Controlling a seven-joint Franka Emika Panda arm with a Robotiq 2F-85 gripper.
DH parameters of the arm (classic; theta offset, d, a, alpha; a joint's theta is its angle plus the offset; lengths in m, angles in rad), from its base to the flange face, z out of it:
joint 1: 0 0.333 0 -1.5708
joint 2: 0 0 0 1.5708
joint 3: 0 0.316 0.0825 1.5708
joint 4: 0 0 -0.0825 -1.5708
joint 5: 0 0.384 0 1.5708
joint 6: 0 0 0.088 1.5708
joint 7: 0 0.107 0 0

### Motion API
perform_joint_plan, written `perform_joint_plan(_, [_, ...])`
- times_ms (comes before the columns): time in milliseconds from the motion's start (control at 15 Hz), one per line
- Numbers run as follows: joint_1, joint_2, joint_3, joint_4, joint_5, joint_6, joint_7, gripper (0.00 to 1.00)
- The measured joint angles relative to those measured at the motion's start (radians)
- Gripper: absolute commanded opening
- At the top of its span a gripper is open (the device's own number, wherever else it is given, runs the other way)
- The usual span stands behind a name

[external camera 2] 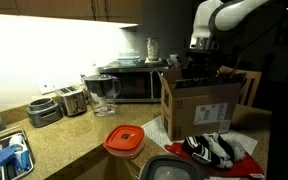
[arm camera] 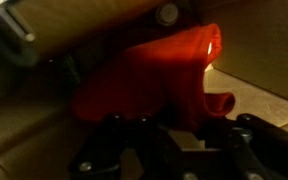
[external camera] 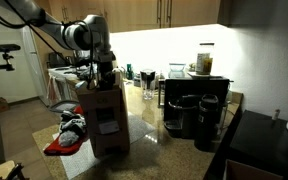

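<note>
Inside the open brown cardboard box (external camera: pixel 104 115) on the speckled stone worktop (external camera 2: pixel 74 140), the robot's hand (arm camera: pixel 179 135) hangs with its fingers nearly closed, most likely on something. The crumpled glossy red item (arm camera: pixel 154 75) lies just ahead at 12 o'clock in the wrist view, its long axis running from 8 to 2 o'clock. The box walls crowd in at 10 and 3 o'clock, and the only open room looks to be upward.

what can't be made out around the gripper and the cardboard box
gripper: fingertips hidden behind the cardboard box flaps in both exterior views.
red object: wrist view is dark and blurred; what it is, and whether it is gripped, unclear.
</note>
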Motion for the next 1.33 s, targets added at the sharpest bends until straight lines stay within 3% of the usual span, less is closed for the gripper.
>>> perform_joint_plan(667, [-0.016,-0.108,0.005,-0.024,0.000,0.002,-0.046,0.04])
perform_joint_plan(1333, [-0.016,-0.246,0.020,0.000,0.092,-0.055,-0.294,0.04])
